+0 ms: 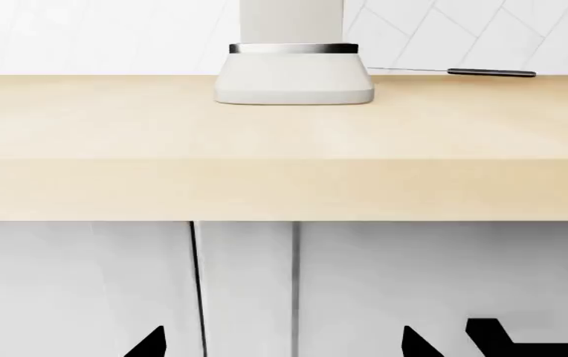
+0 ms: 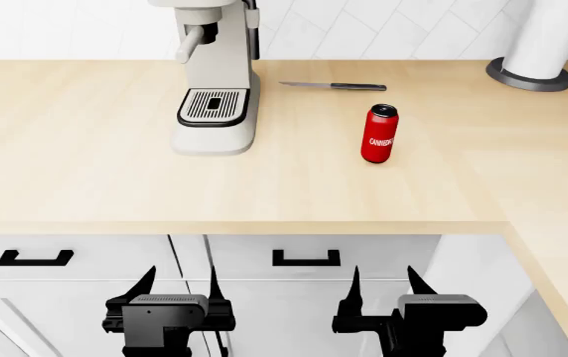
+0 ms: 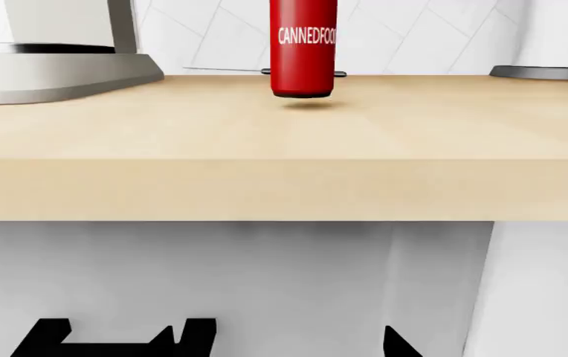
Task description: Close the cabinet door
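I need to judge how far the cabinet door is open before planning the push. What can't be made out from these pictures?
- Cabinet door: head view shows only its top edge; the left gripper and the frame's bottom edge hide the rest, so its swing is unclear.
- Coffee machine: top cut off in every view.
- Knife: blade barely visible in the left wrist view, behind the machine.
- Can: top cropped in the right wrist view.

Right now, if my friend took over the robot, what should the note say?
Left gripper: open, holding nothing, low in front of the cabinets.
Right gripper: open, holding nothing too.
Cabinet door: under the counter, below the coffee machine, swung out a little.
Done: nothing touched yet.
Left: push the door shut.
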Tool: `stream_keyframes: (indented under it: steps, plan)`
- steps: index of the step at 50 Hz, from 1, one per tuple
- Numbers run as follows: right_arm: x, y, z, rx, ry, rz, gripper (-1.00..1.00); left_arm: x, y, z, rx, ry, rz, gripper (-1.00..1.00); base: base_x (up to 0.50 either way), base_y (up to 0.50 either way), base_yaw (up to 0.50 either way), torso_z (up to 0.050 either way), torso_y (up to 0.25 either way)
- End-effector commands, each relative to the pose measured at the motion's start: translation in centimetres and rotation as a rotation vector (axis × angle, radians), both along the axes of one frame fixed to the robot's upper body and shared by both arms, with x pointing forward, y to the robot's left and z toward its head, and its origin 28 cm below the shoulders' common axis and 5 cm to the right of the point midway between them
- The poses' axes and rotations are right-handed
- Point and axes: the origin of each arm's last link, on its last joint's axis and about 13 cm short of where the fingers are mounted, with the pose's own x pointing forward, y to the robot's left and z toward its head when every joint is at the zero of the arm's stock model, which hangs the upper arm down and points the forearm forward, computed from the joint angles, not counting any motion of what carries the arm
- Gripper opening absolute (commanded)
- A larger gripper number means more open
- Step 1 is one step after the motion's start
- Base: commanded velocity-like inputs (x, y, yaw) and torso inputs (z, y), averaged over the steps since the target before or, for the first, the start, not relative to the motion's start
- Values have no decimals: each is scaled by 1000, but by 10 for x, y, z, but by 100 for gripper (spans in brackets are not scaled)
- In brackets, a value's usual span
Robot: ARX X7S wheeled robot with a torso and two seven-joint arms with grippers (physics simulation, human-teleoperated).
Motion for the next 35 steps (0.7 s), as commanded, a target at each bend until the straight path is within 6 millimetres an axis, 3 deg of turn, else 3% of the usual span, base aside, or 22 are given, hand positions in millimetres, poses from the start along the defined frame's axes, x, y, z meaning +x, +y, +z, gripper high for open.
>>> stream_keyframes:
  steps: [1, 15, 21, 22, 26, 33, 35]
  plan:
    - [0, 1, -1, -12, 0, -1, 100, -1, 0, 2, -3, -9, -8, 100, 0, 0, 0, 0, 0]
    - [-1, 0, 4, -13, -32, -14, 100, -5, -2, 12, -17, -58, -29, 100, 0, 0, 0, 0, 0]
    - [5, 3, 40, -53, -103, -79, 100, -5, -2, 53, -14, -260, -28, 100, 0, 0, 0, 0, 0]
    - [6, 2, 58, -36, -189, -83, 100, -3, -3, 71, -21, -333, -28, 100, 0, 0, 0, 0, 0]
    - [9, -1, 100, -48, -347, -107, 100, 1, -6, 104, -42, -459, -30, 100, 0, 0, 0, 0, 0]
    - [9, -6, 153, -102, -563, -134, 100, 2, -10, 156, -40, -680, -16, 100, 0, 0, 0, 0, 0]
    - [7, -6, 160, -119, -625, -132, 100, 0, -10, 165, -44, -715, -9, 100, 0, 0, 0, 0, 0]
